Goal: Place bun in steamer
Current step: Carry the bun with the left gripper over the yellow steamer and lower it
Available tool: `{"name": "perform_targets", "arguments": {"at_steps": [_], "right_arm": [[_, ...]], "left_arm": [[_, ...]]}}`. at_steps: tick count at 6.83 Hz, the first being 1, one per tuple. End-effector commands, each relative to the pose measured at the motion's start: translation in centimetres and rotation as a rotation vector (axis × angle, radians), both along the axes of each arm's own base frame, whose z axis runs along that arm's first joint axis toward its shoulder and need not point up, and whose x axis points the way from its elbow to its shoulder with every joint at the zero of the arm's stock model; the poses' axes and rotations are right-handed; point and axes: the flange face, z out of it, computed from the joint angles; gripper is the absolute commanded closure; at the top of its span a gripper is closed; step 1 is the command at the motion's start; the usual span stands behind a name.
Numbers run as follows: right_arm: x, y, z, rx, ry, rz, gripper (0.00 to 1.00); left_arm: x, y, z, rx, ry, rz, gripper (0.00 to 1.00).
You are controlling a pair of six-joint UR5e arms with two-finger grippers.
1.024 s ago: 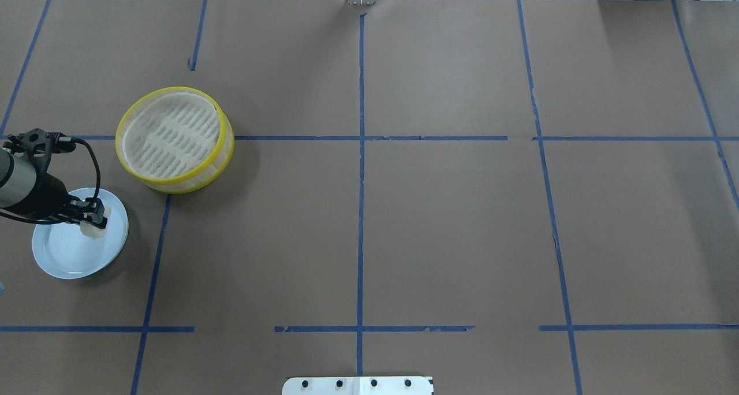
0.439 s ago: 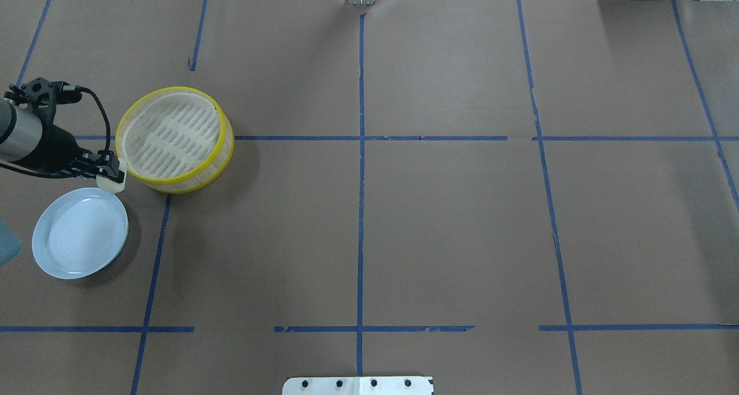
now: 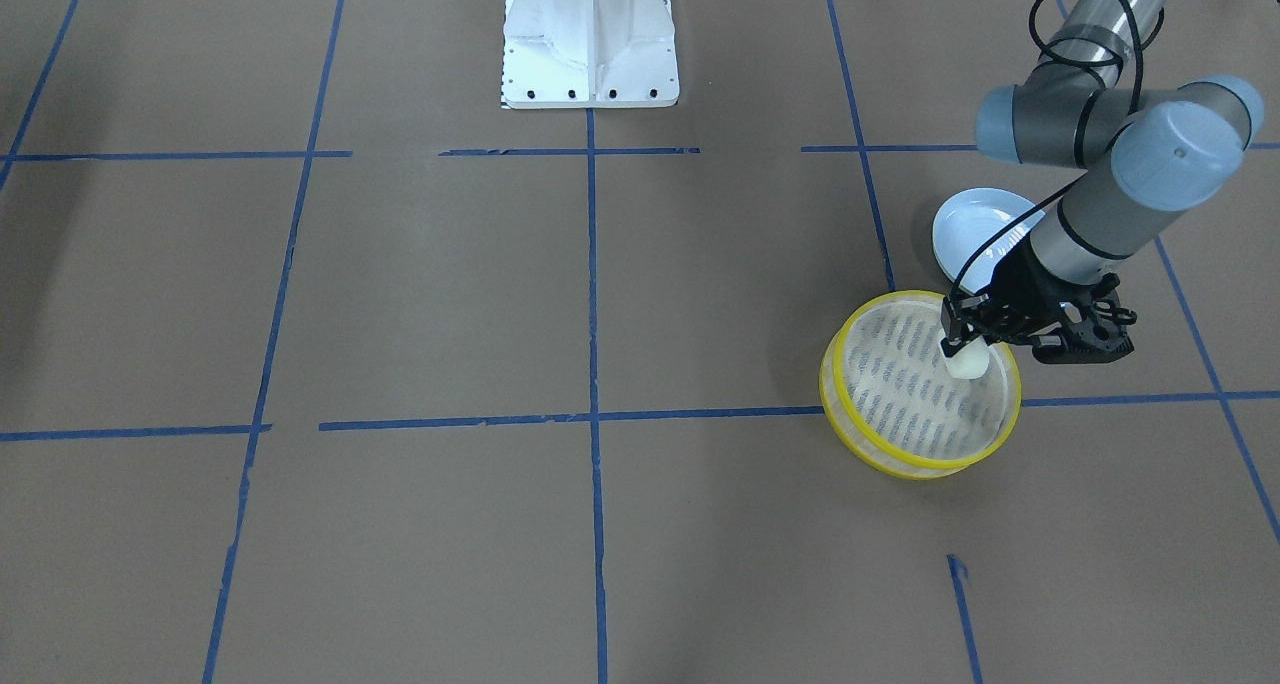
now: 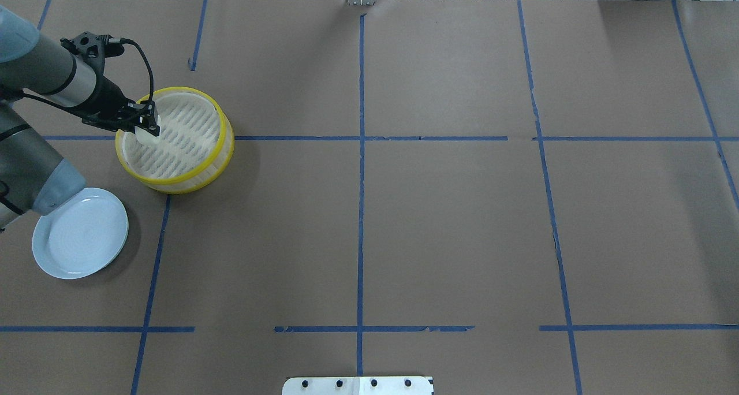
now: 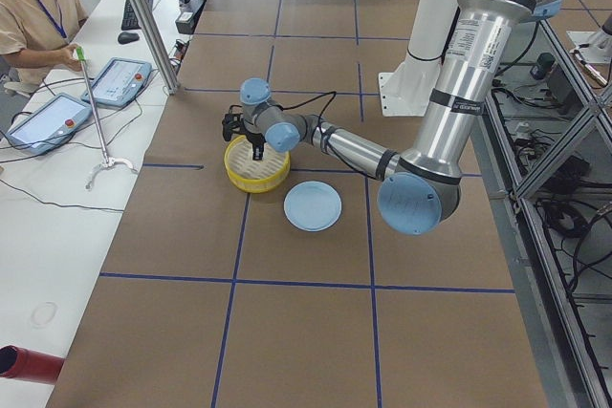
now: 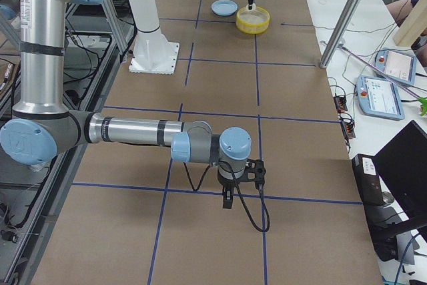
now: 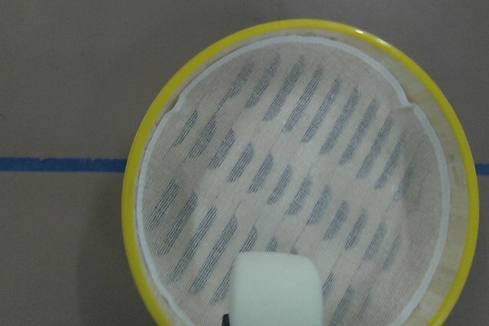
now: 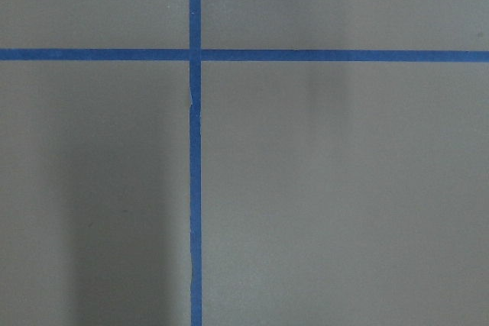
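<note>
The left claw pinches the bun over the steamer.

Front-facing view: the claw is drawn narrow on the bun's top. The bun hangs inside the outline of the yellow rim, on the side nearest the pale blue plate; I cannot tell whether it touches the slatted floor. Overhead view: the bun is over the steamer's left part, and the plate lies apart on the brown bench, nearer the robot. Left side view: the left claw points down into the steamer. Right side view: the right claw hangs low over the bench, well apart from the steamer; I cannot tell how wide it stands. Left wrist view: the bun fills the lower middle, with the steamer's floor behind it. Right wrist view: bench paper with crossing blue tape.
</note>
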Motion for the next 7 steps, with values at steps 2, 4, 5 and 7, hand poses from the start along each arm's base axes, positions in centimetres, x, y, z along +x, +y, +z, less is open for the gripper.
{"name": "perform_targets", "arguments": {"at_steps": [2,4,5,7], "right_arm": [[0.0,0.0,0.0,0.000,0.000,0.000,0.00],[0.0,0.0,0.0,0.000,0.000,0.000,0.00],[0.0,0.0,0.0,0.000,0.000,0.000,0.00],[0.0,0.0,0.0,0.000,0.000,0.000,0.00]], "left_arm": [[3.1,-0.6,0.9,-0.036,-0.018,0.022,0.65],[4.9,0.3,0.8,-0.064,-0.014,0.030,0.65],[5.2,0.5,0.7,-0.070,-0.015,0.028,0.64],[5.2,0.5,0.7,-0.069,-0.013,0.027,0.32]]}}
